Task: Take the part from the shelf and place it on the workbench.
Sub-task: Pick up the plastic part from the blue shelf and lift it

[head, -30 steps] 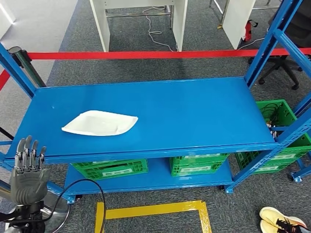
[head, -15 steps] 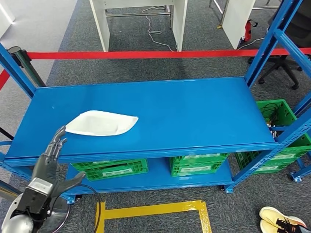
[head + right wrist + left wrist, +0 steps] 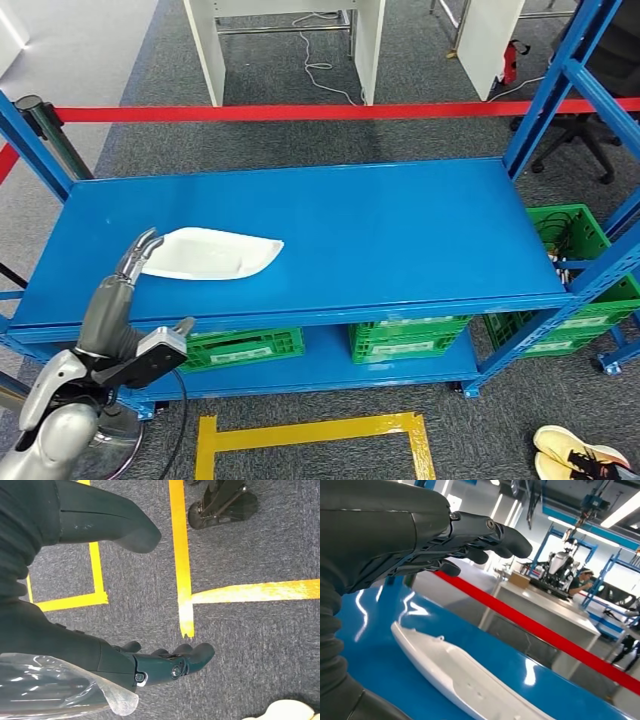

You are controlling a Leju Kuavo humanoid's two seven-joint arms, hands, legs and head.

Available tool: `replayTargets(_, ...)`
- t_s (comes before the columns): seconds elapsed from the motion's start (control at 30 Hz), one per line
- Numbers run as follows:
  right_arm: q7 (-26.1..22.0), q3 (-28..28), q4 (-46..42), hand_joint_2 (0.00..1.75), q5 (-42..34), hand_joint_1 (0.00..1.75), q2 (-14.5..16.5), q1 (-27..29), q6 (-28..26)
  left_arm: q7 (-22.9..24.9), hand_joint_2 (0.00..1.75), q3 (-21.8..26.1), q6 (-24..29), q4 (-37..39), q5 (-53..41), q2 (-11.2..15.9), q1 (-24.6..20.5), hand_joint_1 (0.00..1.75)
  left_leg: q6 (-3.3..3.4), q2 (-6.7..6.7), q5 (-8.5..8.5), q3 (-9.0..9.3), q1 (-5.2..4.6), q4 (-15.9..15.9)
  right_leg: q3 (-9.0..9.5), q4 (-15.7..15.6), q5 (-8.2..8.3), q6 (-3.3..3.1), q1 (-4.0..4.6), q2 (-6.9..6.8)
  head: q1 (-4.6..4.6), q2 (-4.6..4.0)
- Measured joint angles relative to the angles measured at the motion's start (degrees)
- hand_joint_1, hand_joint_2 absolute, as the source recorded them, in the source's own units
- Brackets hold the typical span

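The white part (image 3: 207, 254) lies flat on the top deck of the blue shelf (image 3: 377, 230), toward the shelf's left end, a long shallow moulding that tapers to a point away from the left robot hand (image 3: 121, 290). In the head view that robot hand reaches up over the shelf's front edge, its dark fingers (image 3: 140, 252) stretched forward with their tips at the near end of the part and its thumb held out to the side, so the robot hand is spread and holds nothing. Whether the fingertips actually touch the part is hard to judge from above, but the left wrist view settles part of it: there the fingers (image 3: 482, 532) hover above the part (image 3: 467, 677), with blue shelf surface visible between them, and the part's raised rim and small holes can be seen close beneath the palm. That view also takes in a red barrier tape (image 3: 546, 630) beyond the shelf and a pale bench (image 3: 550, 610) further off. The right wrist view looks down at grey carpet (image 3: 241, 545) crossed by yellow floor tape (image 3: 181, 550), with the right robot hand (image 3: 151, 662) hanging over it, fingers straight, apart from the thumb (image 3: 109, 522) and empty. Green crates (image 3: 226, 348) sit on the lower shelf below the left robot hand.
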Motion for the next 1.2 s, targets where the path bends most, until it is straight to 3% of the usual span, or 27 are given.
replayTargets(0.87,-5.0,-3.4,7.32,1.75,8.58,0.0,0.25,-5.49,3.78,17.33,1.75,-14.55,4.41,22.32,-39.9,1.34,-21.07,0.0,0.01,0.14,0.01,-0.01,0.0,0.05,-0.01,0.02,0.04,0.03,0.0,0.14,0.01,0.0)
replayTargets(1.2,-5.02,-3.85,8.47,1.75,9.37,0.0,0.25,-5.92,3.82,18.43,1.75,-16.05,3.3,25.94,-42.6,1.62,-22.99,0.0,0.01,0.15,0.01,-0.02,0.0,0.05,-0.01,0.03,0.04,0.03,0.0,0.15,0.0,0.0)
